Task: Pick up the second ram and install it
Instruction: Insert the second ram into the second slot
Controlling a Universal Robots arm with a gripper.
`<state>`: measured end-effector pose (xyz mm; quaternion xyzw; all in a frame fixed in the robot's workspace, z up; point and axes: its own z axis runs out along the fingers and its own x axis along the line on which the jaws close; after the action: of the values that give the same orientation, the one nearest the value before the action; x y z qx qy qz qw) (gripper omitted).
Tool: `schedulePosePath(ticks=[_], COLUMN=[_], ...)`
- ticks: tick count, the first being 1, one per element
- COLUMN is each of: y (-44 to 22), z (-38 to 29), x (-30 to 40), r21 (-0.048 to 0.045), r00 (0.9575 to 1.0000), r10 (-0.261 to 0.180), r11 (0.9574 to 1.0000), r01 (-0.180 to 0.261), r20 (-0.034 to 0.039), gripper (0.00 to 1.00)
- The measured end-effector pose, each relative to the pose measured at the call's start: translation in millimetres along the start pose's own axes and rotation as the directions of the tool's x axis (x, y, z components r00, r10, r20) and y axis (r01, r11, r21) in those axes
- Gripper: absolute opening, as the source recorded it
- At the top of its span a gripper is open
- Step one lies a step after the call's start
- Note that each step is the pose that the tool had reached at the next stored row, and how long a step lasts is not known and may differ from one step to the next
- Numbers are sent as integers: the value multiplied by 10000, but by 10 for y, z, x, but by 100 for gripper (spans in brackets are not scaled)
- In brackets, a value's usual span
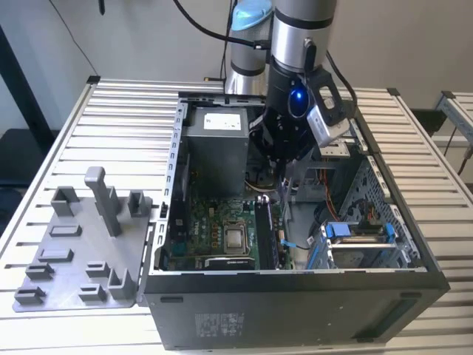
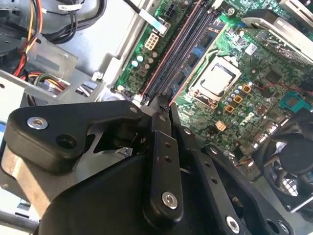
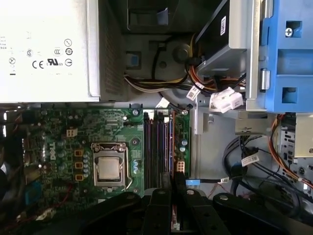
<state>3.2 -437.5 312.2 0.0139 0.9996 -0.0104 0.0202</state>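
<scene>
My gripper (image 1: 283, 180) hangs inside the open computer case (image 1: 295, 296), centre frame in the exterior view; the plastic tray (image 1: 66, 251) lies lower left.

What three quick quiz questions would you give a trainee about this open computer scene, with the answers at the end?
1. Short answer: in the exterior view, on which side of the computer case does the grey tray lie?
2. True or false: the gripper hangs over the grey tray.
3. Multiple choice: what sits on the board beside the memory slots? A a screwdriver; B the square silver processor; C a cup.

Key:
1. The exterior view's left.
2. False: it is inside the case, above the memory slots.
3. B.
</scene>
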Motion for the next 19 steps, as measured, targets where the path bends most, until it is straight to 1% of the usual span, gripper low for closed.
schedulePosePath(ticks=[4, 11, 19], y=[-3, -9, -26], z=[62, 180, 325], x=[20, 103, 129], r21=[0, -1, 1], r00=[10000, 10000, 10000], r10=[0, 1, 0], r11=[10000, 10000, 10000], r01=[0, -1, 0], r20=[-11, -11, -13], gripper=[14, 14, 14])
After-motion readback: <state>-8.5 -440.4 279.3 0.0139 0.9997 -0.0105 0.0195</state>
